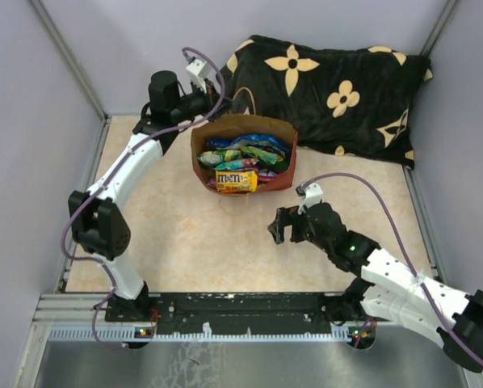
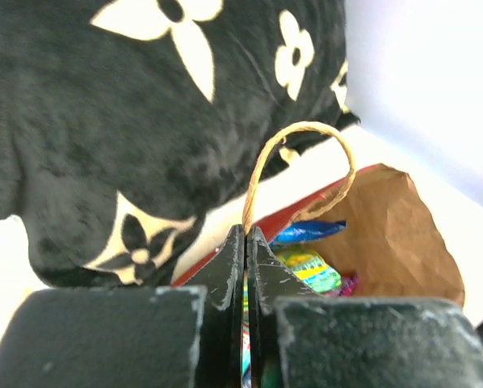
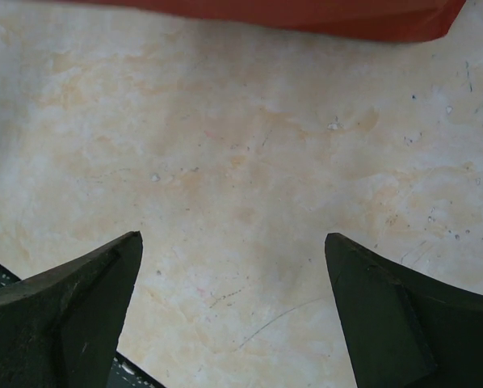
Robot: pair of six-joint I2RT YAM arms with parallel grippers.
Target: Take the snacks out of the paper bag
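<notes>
The left gripper (image 2: 245, 234) has its two dark fingers (image 2: 225, 275) clenched flat against each other, and the near strand of a thin looped twine handle (image 2: 304, 125) runs straight down into the seam between their tips, so it looks pinched there. The loop arches up and away from the fingertips and comes down to the right of them onto the rim of the red paper carrier bag with a brown kraft inside (image 2: 395, 234). Just past the fingertips and below them, inside the bag, lie a glossy blue packet (image 2: 306, 232) and a green-and-yellow striped packet (image 2: 310, 268). Beyond and to the left of the fingers bulks a black pillow with cream flower shapes (image 2: 104, 121).

From above, the bag (image 1: 197, 153) stands open with the small glossy snacks (image 1: 245, 153) heaped inside, a yellow M&M's pack (image 1: 236, 179) nearest its front wall.

The right gripper (image 3: 233, 242) is released, its fingers (image 3: 80, 299) spread wide with only the beige marbled table top (image 3: 241, 145) between them. The bag's red wall shows ahead of these fingertips, well apart from them, and they touch nothing
</notes>
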